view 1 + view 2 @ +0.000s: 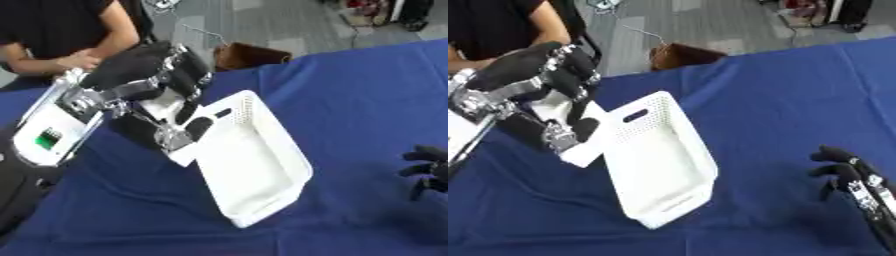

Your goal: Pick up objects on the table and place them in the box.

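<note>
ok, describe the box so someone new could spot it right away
On the blue tablecloth, look left of centre, just beside the left robot hand. The box is a white plastic tub with perforated walls and a slot handle at its far end. It is the only large white open container on the cloth.

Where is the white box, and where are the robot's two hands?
white box [662, 172], right eye view, on its inside floor.
left hand [566, 80], right eye view, on a dark finger curled round a white thing.
right hand [846, 172], right eye view, on its fingers.

Even, bright light; soft shadows on the blue cloth [350, 100] (everything slightly blurred, perhaps from motion).
</note>
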